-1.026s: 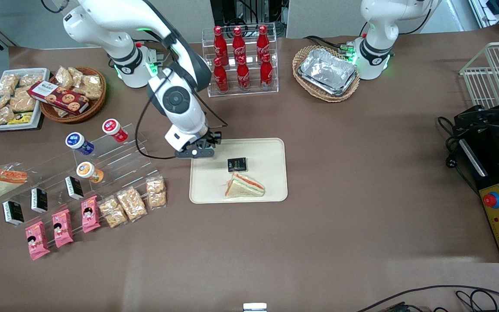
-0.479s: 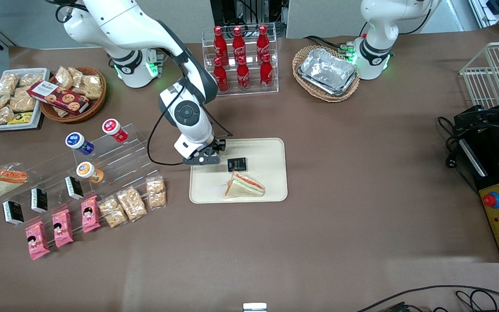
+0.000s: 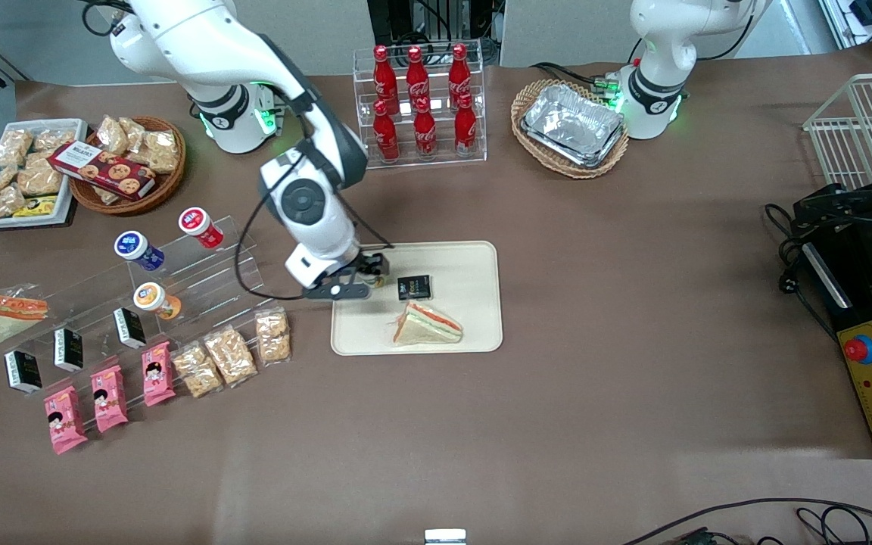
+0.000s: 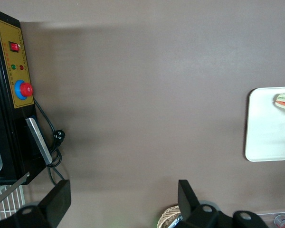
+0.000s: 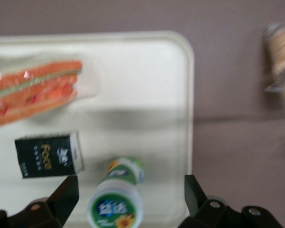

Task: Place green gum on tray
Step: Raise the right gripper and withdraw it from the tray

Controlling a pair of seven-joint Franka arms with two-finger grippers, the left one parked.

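Observation:
The green gum (image 5: 118,197), a white canister with a green-and-yellow label and a green-rimmed lid, rests on the cream tray (image 5: 147,71) near its rim, beside a small black box (image 5: 48,154). My right gripper (image 5: 128,199) is open above it, with the black fingers (image 5: 62,198) standing well apart on either side of the canister and not touching it. In the front view the gripper (image 3: 344,286) hangs over the tray's (image 3: 470,261) edge toward the working arm's end, and only a sliver of the gum (image 3: 377,281) shows beside it.
A wrapped triangle sandwich (image 3: 427,324) and the black box (image 3: 414,287) lie on the tray. A clear stepped rack with blue-lidded (image 3: 137,249), red-lidded (image 3: 199,225) and orange-lidded (image 3: 154,299) canisters stands toward the working arm's end, with snack packs (image 3: 230,354) in front of it. Cola bottles (image 3: 421,106) stand farther back.
The gripper first moved over the tray's edge, then drew back a little toward the working arm's end. The gum now shows on the tray beside it.

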